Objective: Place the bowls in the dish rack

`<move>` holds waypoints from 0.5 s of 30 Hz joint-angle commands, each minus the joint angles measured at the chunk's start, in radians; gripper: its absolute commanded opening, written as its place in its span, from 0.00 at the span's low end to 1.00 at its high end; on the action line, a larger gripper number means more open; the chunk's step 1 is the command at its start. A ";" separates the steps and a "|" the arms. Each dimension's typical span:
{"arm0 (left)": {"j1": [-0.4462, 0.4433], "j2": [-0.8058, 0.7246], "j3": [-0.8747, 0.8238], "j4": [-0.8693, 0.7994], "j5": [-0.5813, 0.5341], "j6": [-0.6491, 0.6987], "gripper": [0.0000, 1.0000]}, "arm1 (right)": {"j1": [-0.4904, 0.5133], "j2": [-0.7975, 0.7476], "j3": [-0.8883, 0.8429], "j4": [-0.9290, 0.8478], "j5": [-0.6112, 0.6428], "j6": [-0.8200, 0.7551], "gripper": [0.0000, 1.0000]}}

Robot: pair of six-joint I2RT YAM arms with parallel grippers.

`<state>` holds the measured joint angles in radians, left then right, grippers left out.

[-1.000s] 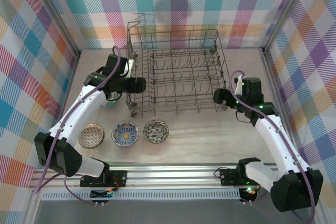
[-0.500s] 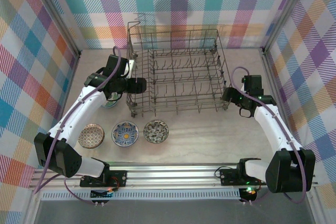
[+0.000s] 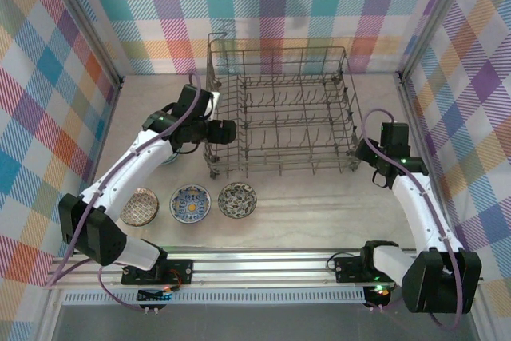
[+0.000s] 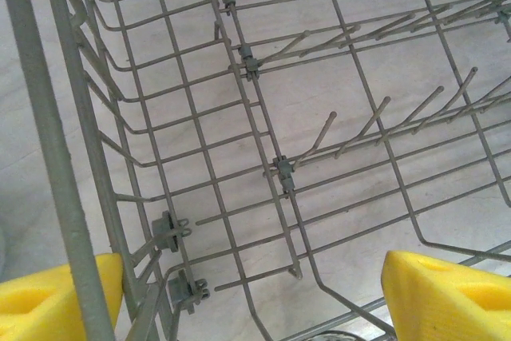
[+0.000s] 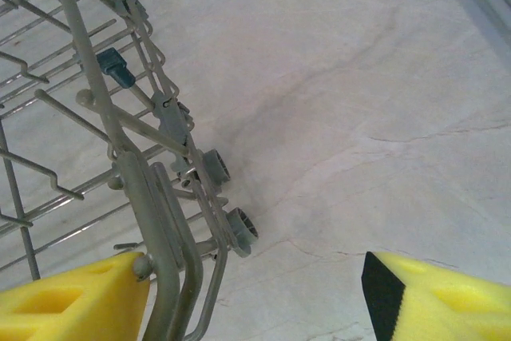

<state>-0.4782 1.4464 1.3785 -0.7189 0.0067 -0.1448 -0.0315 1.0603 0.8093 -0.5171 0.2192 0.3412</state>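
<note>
The three bowls, a tan-brown bowl, a blue-white bowl and a grey patterned bowl, lay in a row on the table at the near left, where they had been a second before. Just beyond them the left gripper had travelled rightward, jaws wide apart astride the left wall of the dish rack. The rack itself had slid to the right and held nothing. At its near right corner the right gripper had drawn back rightward, jaws apart, the rack's wheels just beside one pad. The rack seemingly was being repositioned; loading had not begun.
</note>
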 commanded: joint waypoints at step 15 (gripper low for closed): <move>-0.156 0.101 0.037 0.044 0.101 -0.061 0.82 | -0.285 0.048 0.018 -0.005 -0.096 -0.015 0.73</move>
<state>-0.5869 1.5105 1.4170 -0.6399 0.0143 -0.1989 -0.2680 1.0878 0.8040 -0.4992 0.0986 0.3286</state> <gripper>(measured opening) 0.821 0.728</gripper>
